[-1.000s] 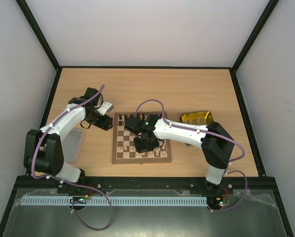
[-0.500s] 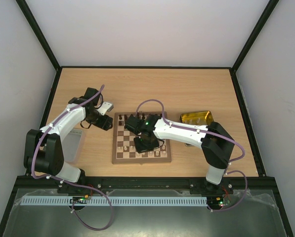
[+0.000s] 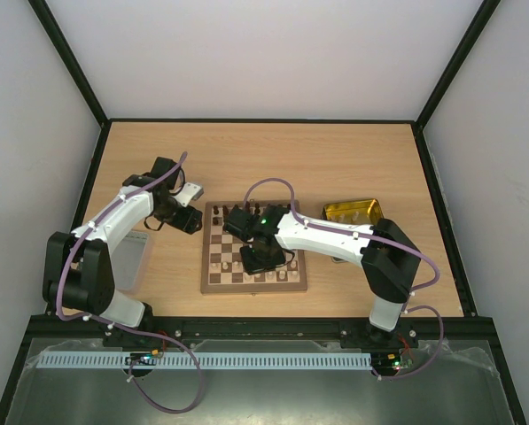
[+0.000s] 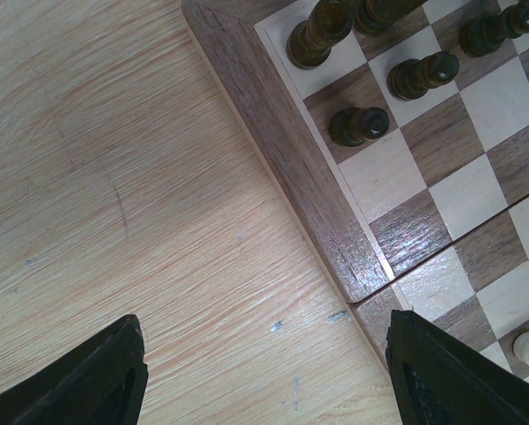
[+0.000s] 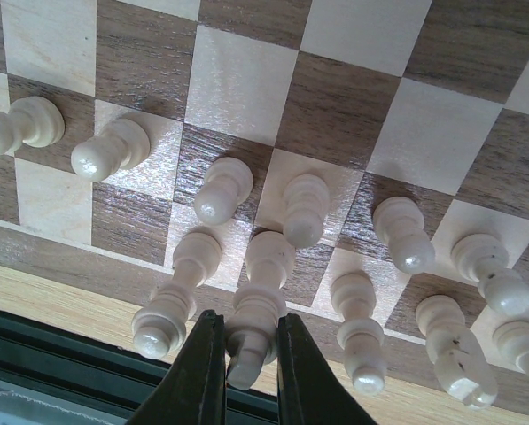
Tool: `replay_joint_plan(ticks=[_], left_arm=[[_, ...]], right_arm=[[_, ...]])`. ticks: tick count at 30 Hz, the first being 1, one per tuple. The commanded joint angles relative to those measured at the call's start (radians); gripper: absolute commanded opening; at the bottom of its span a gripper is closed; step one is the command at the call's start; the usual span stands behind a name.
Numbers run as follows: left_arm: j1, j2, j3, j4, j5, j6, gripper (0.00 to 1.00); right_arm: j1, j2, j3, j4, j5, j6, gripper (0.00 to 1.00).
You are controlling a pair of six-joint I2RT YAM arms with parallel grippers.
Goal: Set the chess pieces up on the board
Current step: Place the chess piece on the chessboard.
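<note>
The board [image 3: 216,282] lies in the middle of the table. Dark brown pieces [image 3: 218,215] stand on its far rows and cream pieces [image 3: 225,264] on its near rows. My right gripper [image 5: 249,347] is over the near back row, shut on a tall cream piece [image 5: 261,305] that stands on a square there, with other cream pieces [image 5: 399,232] close on both sides. My left gripper [image 4: 264,372] is open and empty, low over the bare table beside the board's left edge [image 4: 308,190], near dark pieces [image 4: 360,125].
A shiny yellow metal tray [image 3: 353,213] sits right of the board. A grey translucent lid [image 3: 138,257] lies at the left, near my left arm. Black frame rails edge the table.
</note>
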Motion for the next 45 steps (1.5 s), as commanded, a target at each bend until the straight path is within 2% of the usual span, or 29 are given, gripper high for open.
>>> replay_joint_plan(ticks=[1,45], left_arm=[[-0.004,0.006,-0.01,-0.009,0.009,-0.004,0.75],[-0.006,0.01,-0.011,-0.006,0.01,-0.007,0.75]], right_arm=[[0.01,-0.037,-0.004,-0.034,0.021,0.01,0.02],[0.023,-0.039,-0.015,-0.038,0.02,0.025,0.02]])
